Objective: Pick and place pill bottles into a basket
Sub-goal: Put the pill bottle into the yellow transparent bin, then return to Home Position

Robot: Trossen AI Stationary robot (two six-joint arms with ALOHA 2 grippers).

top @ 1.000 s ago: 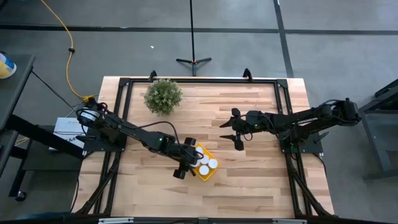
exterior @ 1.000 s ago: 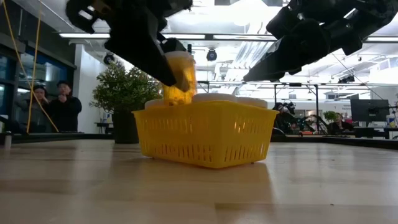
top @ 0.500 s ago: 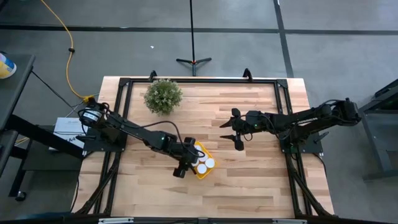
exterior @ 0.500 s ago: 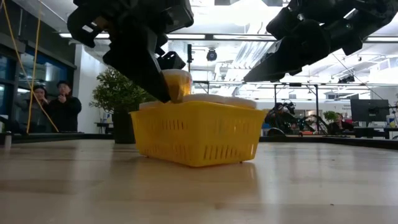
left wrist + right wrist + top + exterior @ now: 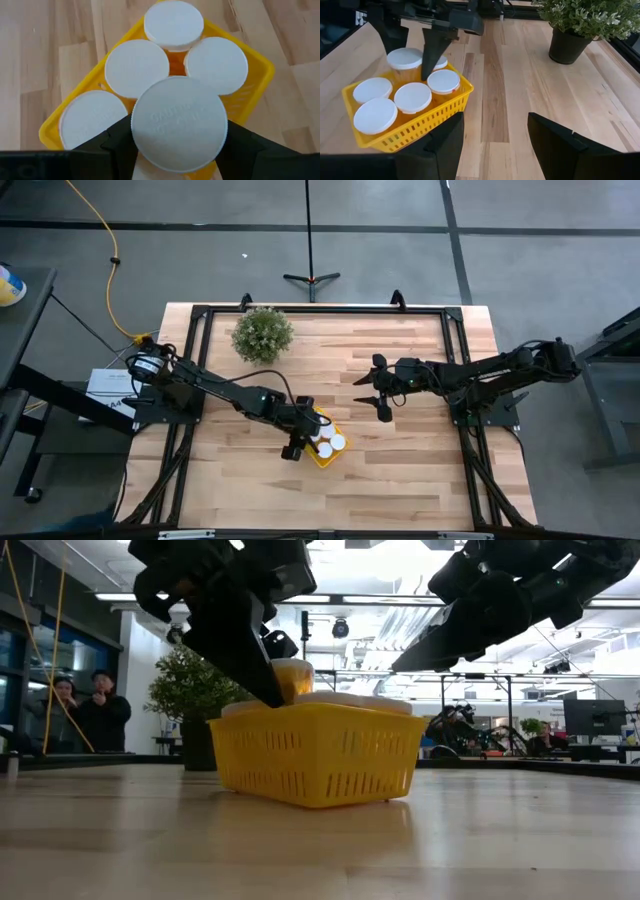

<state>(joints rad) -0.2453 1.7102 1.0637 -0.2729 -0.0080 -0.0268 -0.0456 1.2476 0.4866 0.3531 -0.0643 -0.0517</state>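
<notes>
The yellow basket (image 5: 327, 448) stands near the table's middle and holds several orange pill bottles with white caps (image 5: 412, 97). My left gripper (image 5: 300, 432) is over the basket's left end, shut on one more pill bottle (image 5: 405, 62). That bottle stands upright with its cap (image 5: 179, 122) higher than the other caps and its lower part inside the basket (image 5: 315, 755). My right gripper (image 5: 380, 390) hangs open above the table, to the right of the basket, with nothing between its fingers (image 5: 560, 145). My left gripper pinches the pill bottle by its top end, at the white cap's rim (image 5: 135, 131), one finger (image 5: 112, 145) on each side. The fingers slant down from the table's left. The bottle stands upright, its lower part inside the basket; whether it rests on the basket's floor is hidden.
A potted green plant (image 5: 262, 335) stands at the table's far left. Bare wooden table lies around the basket (image 5: 420, 127) on the near and right sides. In the low view, people (image 5: 85, 710) stand in the room beyond the table.
My left gripper has come down a little with the pill bottle, which has sunk a little further into the basket, staying upright. The basket has turned slightly on the table.
</notes>
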